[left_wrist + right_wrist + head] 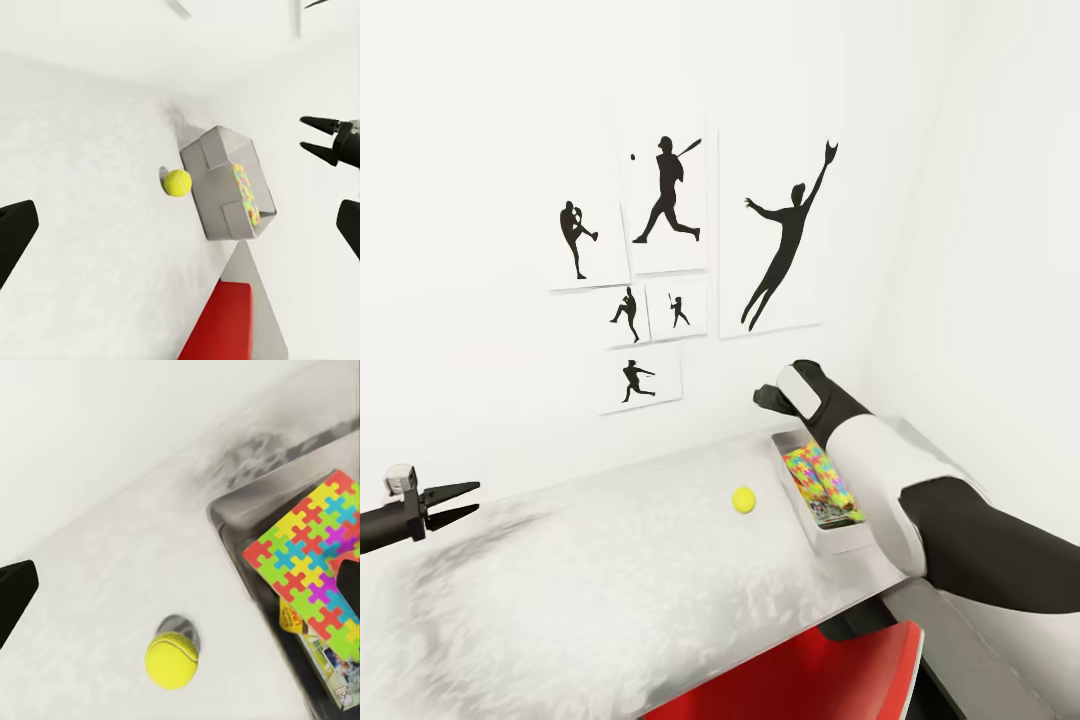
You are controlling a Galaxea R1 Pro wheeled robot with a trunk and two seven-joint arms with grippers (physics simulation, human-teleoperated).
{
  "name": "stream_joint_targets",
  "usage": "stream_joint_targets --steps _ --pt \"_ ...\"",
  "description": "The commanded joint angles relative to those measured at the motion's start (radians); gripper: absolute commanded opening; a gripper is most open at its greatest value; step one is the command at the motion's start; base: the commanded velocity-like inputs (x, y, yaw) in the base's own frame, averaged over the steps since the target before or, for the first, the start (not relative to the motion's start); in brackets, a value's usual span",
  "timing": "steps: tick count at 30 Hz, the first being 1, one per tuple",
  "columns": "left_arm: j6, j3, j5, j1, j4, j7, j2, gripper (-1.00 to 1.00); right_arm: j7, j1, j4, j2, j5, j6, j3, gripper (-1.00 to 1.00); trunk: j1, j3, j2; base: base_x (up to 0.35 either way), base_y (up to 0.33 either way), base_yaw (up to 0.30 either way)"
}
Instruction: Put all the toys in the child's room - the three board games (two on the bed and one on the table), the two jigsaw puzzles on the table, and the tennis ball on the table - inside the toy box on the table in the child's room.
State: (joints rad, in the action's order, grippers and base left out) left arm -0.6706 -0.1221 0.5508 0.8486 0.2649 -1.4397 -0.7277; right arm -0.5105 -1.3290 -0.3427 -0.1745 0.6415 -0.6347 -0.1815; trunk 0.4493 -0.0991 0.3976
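The yellow tennis ball (744, 500) lies on the grey table (610, 580), just beside the grey toy box (822, 535). In the box a bright jigsaw puzzle (311, 562) rests on top of another printed box (330, 660). My right gripper (768, 397) hangs above the box's far end and the ball (172, 661), open and empty; its two fingers stand apart in the left wrist view too, as the right gripper (304, 133). My left gripper (472, 499) is open over the table's left side, far from the ball (178, 182) and the toy box (217, 161).
A red chair (810, 670) stands tucked at the table's near edge below the toy box. The white wall behind the table carries several baseball silhouette posters (665, 205). A second wall closes in on the right, next to the box.
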Motion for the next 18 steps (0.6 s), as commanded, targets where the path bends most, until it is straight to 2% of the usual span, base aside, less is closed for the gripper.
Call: stream_joint_targets --steps 1,8,13,18 --pt "-0.011 -0.008 0.008 0.001 0.001 -0.005 -0.001 1.00 -0.010 -0.008 0.012 0.000 0.008 0.003 -0.004 1.00 0.001 -0.002 0.002 0.000 0.000 0.000" --pt "-0.011 -0.010 0.008 0.001 0.003 -0.061 -0.005 1.00 0.008 -0.017 0.033 0.000 0.007 0.010 -0.003 1.00 0.001 -0.002 0.002 0.000 0.000 0.000" --pt "-0.011 -0.011 0.007 0.001 0.004 -0.131 -0.009 1.00 0.083 -0.015 0.033 0.000 0.006 0.016 -0.004 1.00 0.001 -0.002 0.002 0.000 0.000 0.000" --pt "-0.011 -0.012 0.007 0.000 0.003 -0.131 -0.013 1.00 0.114 -0.015 0.033 0.000 0.007 0.021 -0.006 1.00 0.001 -0.002 0.002 0.000 0.000 0.000"
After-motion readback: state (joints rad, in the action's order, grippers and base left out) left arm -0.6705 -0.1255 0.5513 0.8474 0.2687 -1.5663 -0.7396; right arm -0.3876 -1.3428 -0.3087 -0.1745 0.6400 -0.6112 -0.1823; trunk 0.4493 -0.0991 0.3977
